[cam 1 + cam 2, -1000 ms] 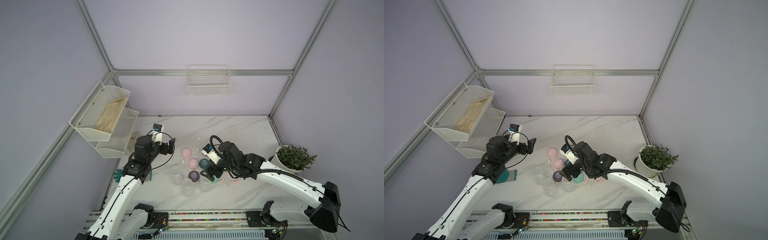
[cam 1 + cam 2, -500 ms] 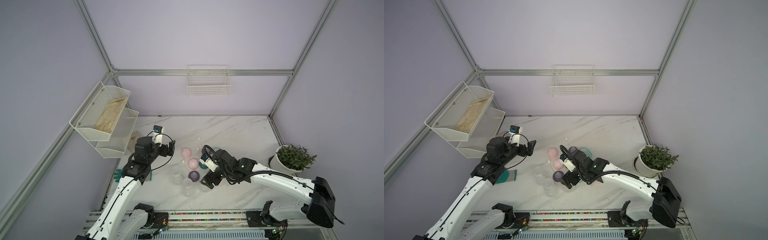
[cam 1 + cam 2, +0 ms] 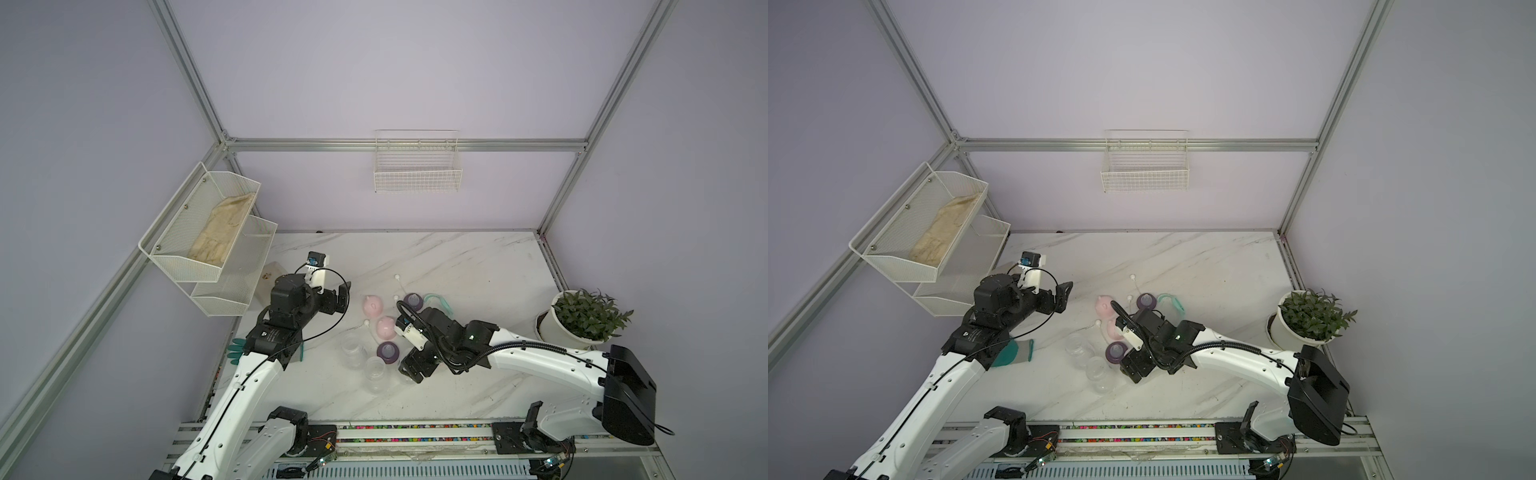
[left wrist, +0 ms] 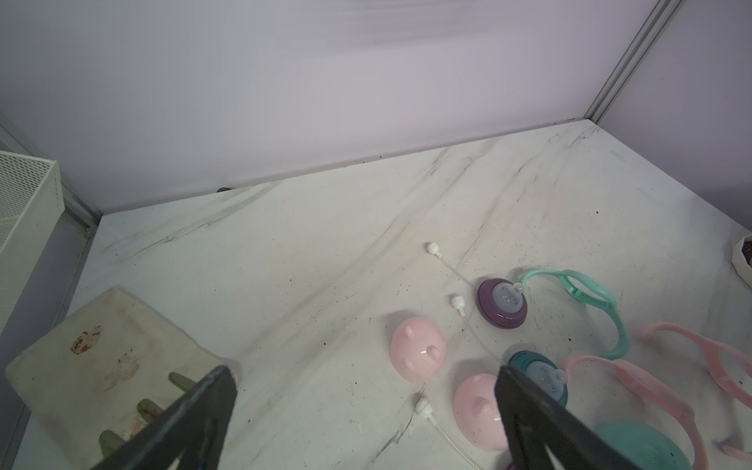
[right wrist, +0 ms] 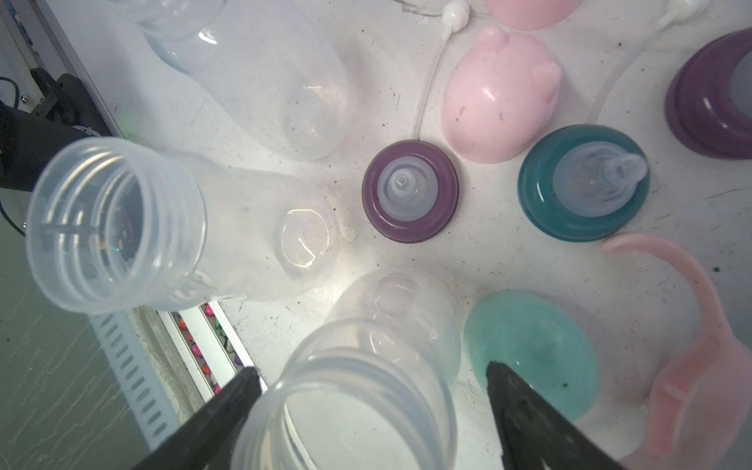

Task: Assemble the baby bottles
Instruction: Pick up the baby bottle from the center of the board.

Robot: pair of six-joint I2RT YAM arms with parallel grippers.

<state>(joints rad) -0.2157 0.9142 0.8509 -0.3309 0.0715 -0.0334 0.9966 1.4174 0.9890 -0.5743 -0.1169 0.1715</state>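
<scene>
Three clear baby bottles without tops stand near the table's front: two in the open (image 3: pixel 353 351) (image 3: pixel 375 374), and one (image 5: pixel 358 390) between the fingers of my right gripper (image 5: pixel 371 369). That gripper (image 3: pixel 411 370) is open around the bottle's threaded neck, one finger at the rim and a gap at the other. Purple collars (image 5: pixel 409 191) (image 4: pixel 502 303), a teal collar (image 5: pixel 582 183), pink eared caps (image 4: pixel 417 350) (image 5: pixel 500 93), a mint cap (image 5: pixel 529 346), a mint ring (image 4: pixel 590 301), pink rings (image 4: pixel 635 386) and thin straws (image 4: pixel 447 264) lie loose behind. My left gripper (image 4: pixel 364 372) hovers open and empty, left of the caps.
A green rubber glove (image 3: pixel 1017 353) lies under the left arm. A potted plant (image 3: pixel 582 320) stands at the right edge. A two-tier wire shelf (image 3: pixel 208 232) hangs on the left wall and a wire basket (image 3: pixel 417 166) on the back wall.
My right gripper has swung from above the collars toward the table's front and come down around the clear bottle. The left arm has hardly moved.
</scene>
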